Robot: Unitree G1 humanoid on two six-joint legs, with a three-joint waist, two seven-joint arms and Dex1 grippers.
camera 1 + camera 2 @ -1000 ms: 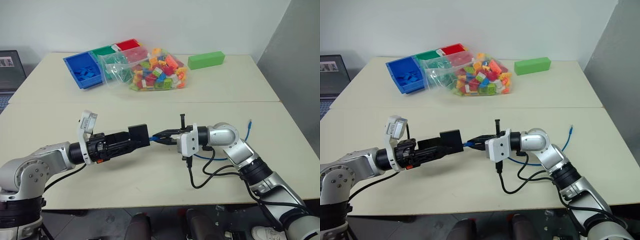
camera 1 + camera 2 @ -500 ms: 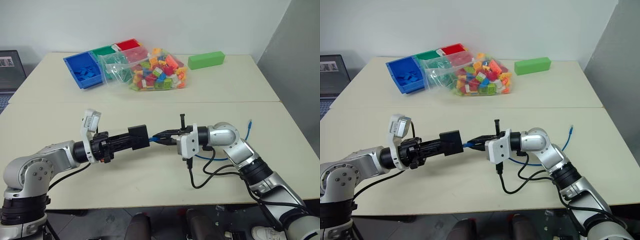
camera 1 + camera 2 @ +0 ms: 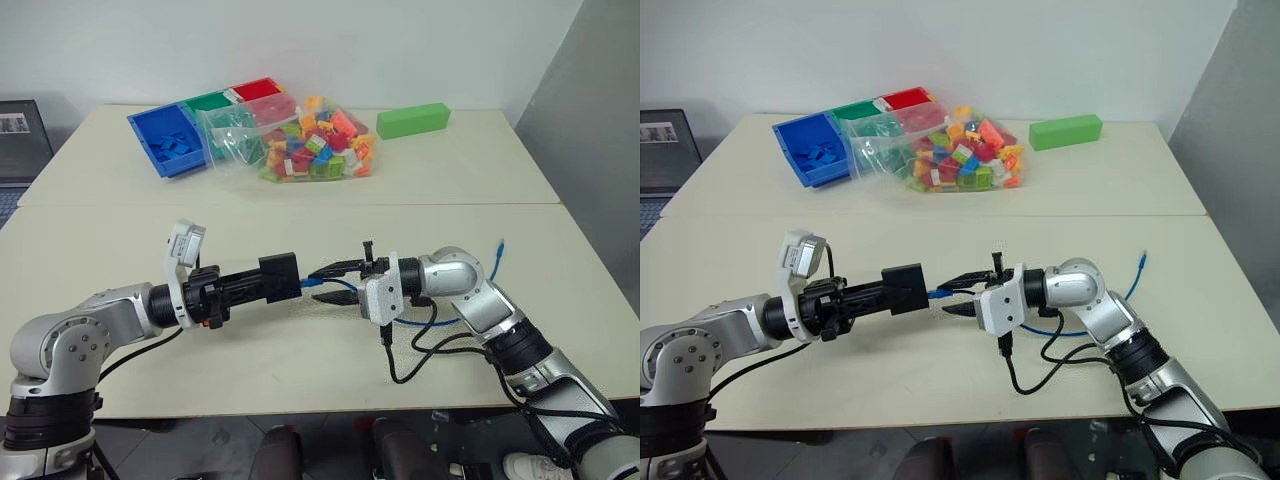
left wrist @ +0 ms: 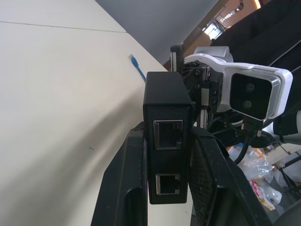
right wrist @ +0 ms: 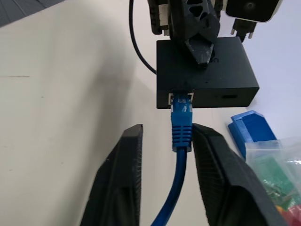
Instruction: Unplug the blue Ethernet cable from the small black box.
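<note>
Left pincer [image 3: 262, 283] clamps small black box [image 3: 279, 273] above desk [image 3: 300, 350]. Blue Ethernet cable [image 5: 181, 127] still plugged into box port. Right pincer [image 5: 162, 169] parted, straddling plug, no grip. Advice: close on plug body, press latch, pull straight along port axis, keep box steady.

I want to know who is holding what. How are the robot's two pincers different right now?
The left pincer is shut on the small black box; the right pincer is open.

The left grips its thing; the right only straddles the blue Ethernet cable, whose plug sits in the box.

Both have black fingers.
</note>
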